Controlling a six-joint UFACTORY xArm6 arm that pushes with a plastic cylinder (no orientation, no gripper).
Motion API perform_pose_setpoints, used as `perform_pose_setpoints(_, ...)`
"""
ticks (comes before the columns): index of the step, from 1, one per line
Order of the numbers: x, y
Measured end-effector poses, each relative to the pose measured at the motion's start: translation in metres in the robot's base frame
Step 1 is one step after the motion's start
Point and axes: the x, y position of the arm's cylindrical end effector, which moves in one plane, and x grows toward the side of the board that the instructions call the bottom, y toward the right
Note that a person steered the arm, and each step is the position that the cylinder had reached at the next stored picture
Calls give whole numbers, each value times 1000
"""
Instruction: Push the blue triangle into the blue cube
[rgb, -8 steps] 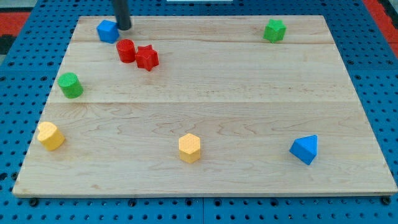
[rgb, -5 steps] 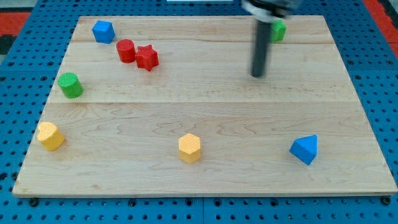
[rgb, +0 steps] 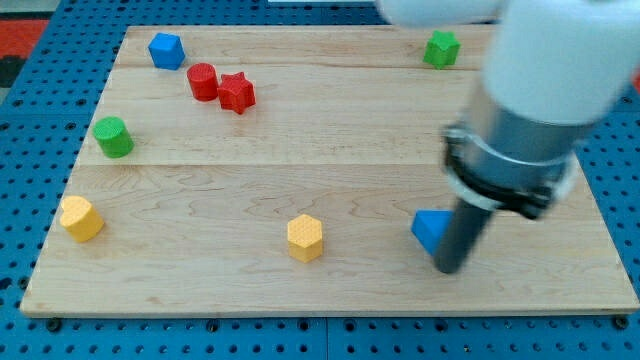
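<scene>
My tip (rgb: 449, 268) sits near the board's bottom edge, toward the bottom-right corner, pressed against the right side of the blue triangle (rgb: 430, 229); the rod hides that block's right part, and a blurred grey and white arm body looms above it. There are no jaws to be apart or together here, only the plain rod end. No brand, label or writing can be read on anything. To the triangle's left, near the bottom edge, lies the yellow hexagon (rgb: 305, 238), with bare wood between the two. Further along, by the bottom-left corner, is a second yellow block (rgb: 80, 218), close to the left edge. Above it near the left edge stands the green cylinder (rgb: 114, 137). The blue cube (rgb: 166, 50) rests by the top-left corner, well apart from the triangle, diagonally across the board (rgb: 330, 140). Just right of and below the cube sit the red cylinder (rgb: 203, 81) and red star (rgb: 237, 92), touching or nearly so. A green block (rgb: 441, 48) lies near the top edge toward the top-right corner. The wide middle holds no blocks.
</scene>
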Motion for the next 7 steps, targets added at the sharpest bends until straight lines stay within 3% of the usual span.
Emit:
perform_pose_setpoints(1,-54,-6)
perform_pose_setpoints(2,-78,-15)
perform_pose_setpoints(3,-126,-62)
perform_pose_setpoints(4,-141,-44)
perform_pose_setpoints(6,-104,8)
perform_pose_setpoints(7,-127,62)
